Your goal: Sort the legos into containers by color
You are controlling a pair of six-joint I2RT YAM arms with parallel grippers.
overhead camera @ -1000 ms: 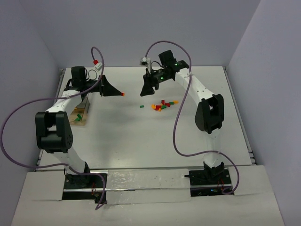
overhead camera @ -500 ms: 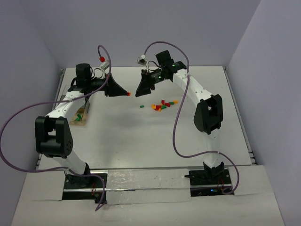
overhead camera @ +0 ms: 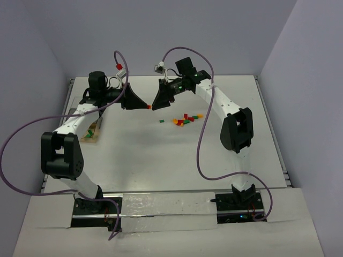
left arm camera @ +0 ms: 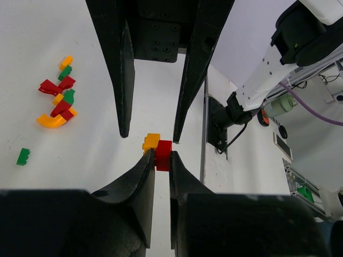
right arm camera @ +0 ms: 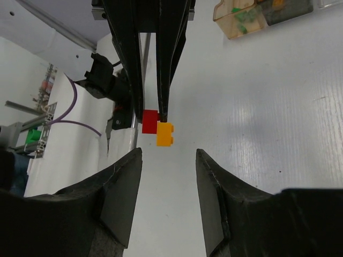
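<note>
Red lego [left arm camera: 163, 154], orange lego [left arm camera: 151, 141] attached, pinched by left gripper [left arm camera: 162, 159]; right gripper [right arm camera: 166, 155] spread, just beside

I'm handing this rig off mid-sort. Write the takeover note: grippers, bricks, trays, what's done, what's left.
Left gripper: shut on a red brick with an orange brick stuck to it, held off the table.
Right gripper: open, facing the left one, jaws either side of the orange brick, not gripping.
Trays, left edge: green pieces in one compartment.
Left to do: split the pair and sort it, then the pile and the lone green brick.
</note>
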